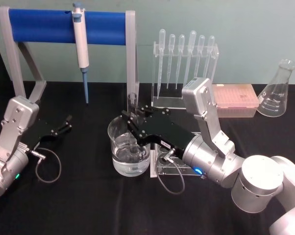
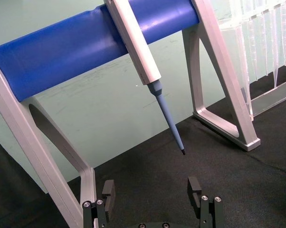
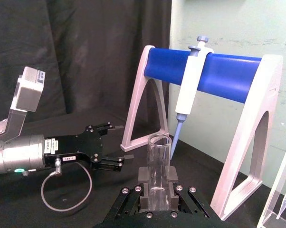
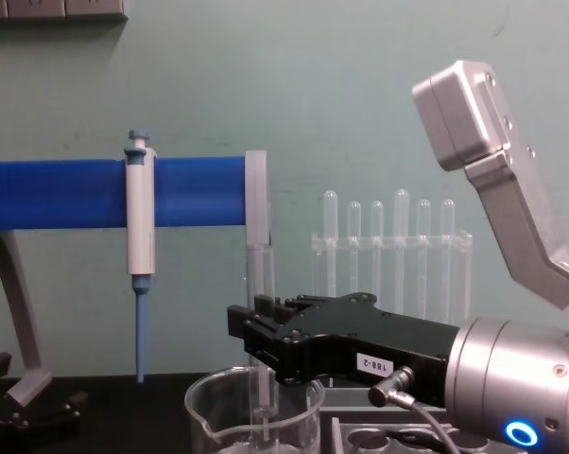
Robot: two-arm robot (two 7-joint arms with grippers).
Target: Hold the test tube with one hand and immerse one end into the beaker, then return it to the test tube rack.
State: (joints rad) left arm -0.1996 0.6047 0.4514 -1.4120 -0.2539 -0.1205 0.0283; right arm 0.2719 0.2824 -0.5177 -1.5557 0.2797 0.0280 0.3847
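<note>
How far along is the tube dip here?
Done: the long clear glass test tube is out of the clear rack, clamped upright in the black right gripper. In hand: its lower end sits inside the wide clear glass beaker. Left: returning it to the rack. The left gripper rests open.

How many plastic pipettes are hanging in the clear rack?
6 pipettes hang in one row in the clear rack, right of the blue stand; none appear hidden.

Black right claw, clear test tube, clear beaker, blue bar, black tablecloth
</note>
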